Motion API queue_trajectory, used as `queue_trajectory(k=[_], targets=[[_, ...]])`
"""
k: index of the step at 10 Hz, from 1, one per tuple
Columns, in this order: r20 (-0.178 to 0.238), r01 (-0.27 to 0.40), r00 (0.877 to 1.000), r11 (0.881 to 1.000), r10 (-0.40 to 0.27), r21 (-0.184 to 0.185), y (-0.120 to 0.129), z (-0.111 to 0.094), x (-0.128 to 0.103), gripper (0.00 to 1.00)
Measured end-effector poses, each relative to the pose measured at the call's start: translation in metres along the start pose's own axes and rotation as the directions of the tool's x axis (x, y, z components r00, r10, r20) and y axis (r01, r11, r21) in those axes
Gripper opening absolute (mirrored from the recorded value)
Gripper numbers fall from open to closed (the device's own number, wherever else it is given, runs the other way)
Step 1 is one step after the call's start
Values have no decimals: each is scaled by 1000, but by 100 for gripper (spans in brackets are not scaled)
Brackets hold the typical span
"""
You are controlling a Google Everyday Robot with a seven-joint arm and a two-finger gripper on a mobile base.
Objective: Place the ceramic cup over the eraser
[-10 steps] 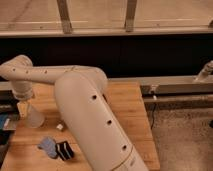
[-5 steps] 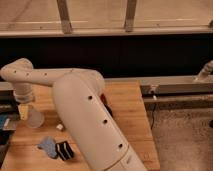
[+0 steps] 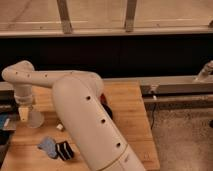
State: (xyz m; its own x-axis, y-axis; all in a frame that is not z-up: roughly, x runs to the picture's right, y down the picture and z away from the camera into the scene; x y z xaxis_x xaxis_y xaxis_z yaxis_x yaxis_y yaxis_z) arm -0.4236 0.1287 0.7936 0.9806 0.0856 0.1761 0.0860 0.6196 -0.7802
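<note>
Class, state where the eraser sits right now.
The eraser lies lower left in the camera view, on the table, just right of the blue-grey piece; the tool hangs farther back beside the cup.

Pale ceramic cup [image 3: 35, 118] beside the hand [image 3: 23, 114] at far left, black white-striped eraser [image 3: 64, 149] lying apart, nearer the camera

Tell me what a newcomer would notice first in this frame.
The big white robot arm dominates, sweeping up from the bottom centre and folding back left over the wooden table. Its gripper hangs near the table's left edge, right beside the pale ceramic cup. Toward the front edge lie the striped black eraser and, just left of it, a flat blue-grey piece.
</note>
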Motion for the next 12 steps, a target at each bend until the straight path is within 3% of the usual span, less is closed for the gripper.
queue_trajectory(k=[3,8,9,10,12], targets=[[9,2,1000,1000,-2,-17,0,2,-1,68],[29,19,999,999,-18,-29,1,2,-1,20],[61,20,998,999,-18,-32,1,-1,-2,8],[77,17,997,999,-15,-28,1,-6,0,3],[77,-7,997,1000,5,15,-4,-27,6,0]])
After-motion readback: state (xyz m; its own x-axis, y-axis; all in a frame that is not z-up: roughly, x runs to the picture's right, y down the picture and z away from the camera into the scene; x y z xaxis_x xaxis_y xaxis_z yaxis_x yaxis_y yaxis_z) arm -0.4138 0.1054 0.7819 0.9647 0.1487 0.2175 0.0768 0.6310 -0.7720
